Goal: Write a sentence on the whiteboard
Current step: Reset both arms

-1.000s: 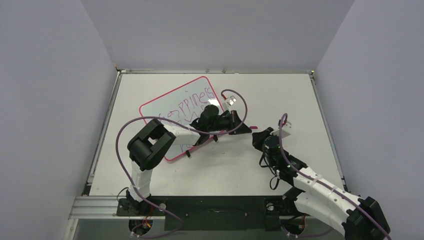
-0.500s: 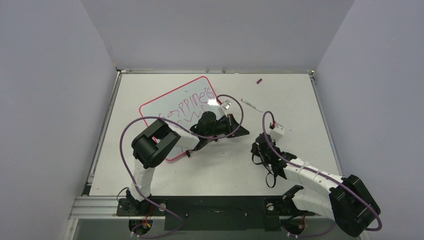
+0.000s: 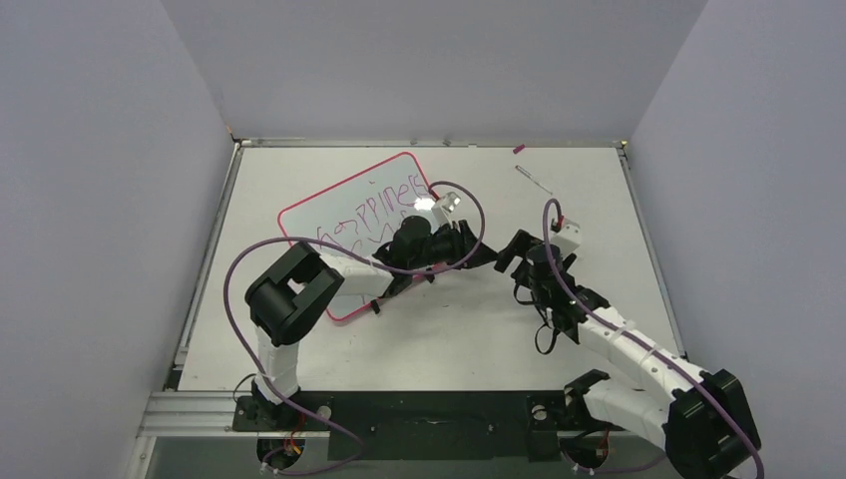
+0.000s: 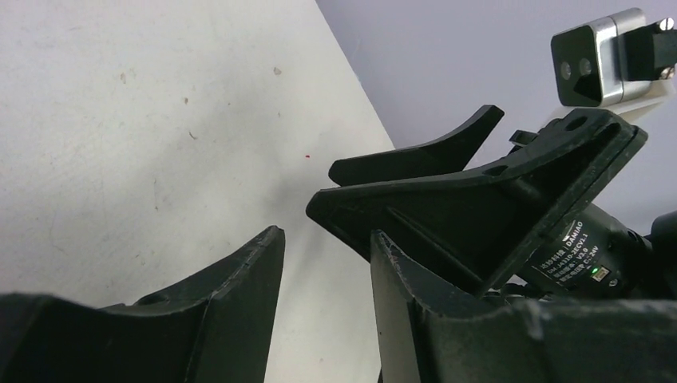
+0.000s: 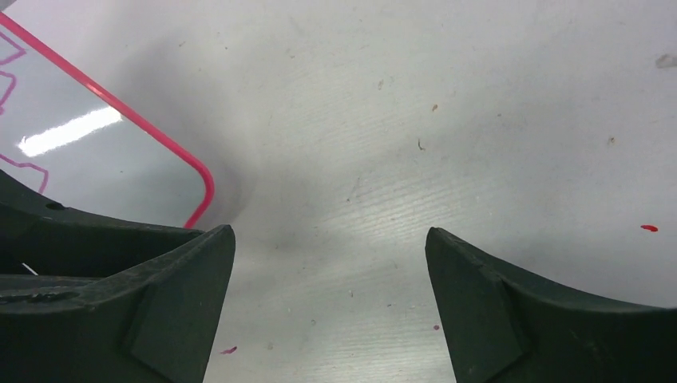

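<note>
The whiteboard (image 3: 334, 235), glossy white with a thin red-pink frame, lies tilted at the table's left middle; its corner (image 5: 88, 132) shows in the right wrist view. The sentence (image 3: 387, 203), in purple-magenta handwriting, runs slanted across it and is partly hidden under the left arm. My left gripper (image 3: 481, 261) (image 4: 326, 235) hovers just off the board's right corner, open, with only bare table between its fingers. My right gripper (image 3: 511, 251) (image 5: 329, 230) faces it from the right, tips almost meeting, wide open and holding nothing.
A thin pale stick like a marker (image 3: 534, 179) lies on the table (image 3: 599, 215) at the back right. A small magenta piece (image 3: 518, 149) sits by the back edge. Grey walls close in three sides. Small magenta flecks (image 5: 649, 228) mark the tabletop.
Both grippers were shut and have opened. The thin stick and the magenta piece, near the grippers before, have travelled toward the back of the table. The right arm has shifted slightly.
</note>
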Available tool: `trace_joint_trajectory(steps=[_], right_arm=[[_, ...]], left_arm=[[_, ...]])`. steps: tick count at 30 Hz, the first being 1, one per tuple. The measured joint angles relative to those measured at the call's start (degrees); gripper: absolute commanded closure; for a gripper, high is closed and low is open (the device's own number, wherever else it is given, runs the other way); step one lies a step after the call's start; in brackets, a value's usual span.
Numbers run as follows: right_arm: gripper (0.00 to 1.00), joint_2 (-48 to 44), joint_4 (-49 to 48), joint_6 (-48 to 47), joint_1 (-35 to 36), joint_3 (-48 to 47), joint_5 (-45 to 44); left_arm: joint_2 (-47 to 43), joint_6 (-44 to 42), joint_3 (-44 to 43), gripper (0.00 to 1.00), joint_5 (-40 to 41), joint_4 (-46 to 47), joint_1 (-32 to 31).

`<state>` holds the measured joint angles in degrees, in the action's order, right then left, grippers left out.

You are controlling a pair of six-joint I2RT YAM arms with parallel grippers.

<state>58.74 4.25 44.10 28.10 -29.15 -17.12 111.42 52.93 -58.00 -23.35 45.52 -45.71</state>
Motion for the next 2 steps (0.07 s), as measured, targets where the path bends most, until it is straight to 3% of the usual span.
trace_joint_trajectory(steps=[2], right_arm=[[0.15,-1.01,0.57,-0.61,0.00,-0.79,-0.20]], left_arm=[[-0.70,-0.50,0.00,0.55,0.46,0.00,-0.09]])
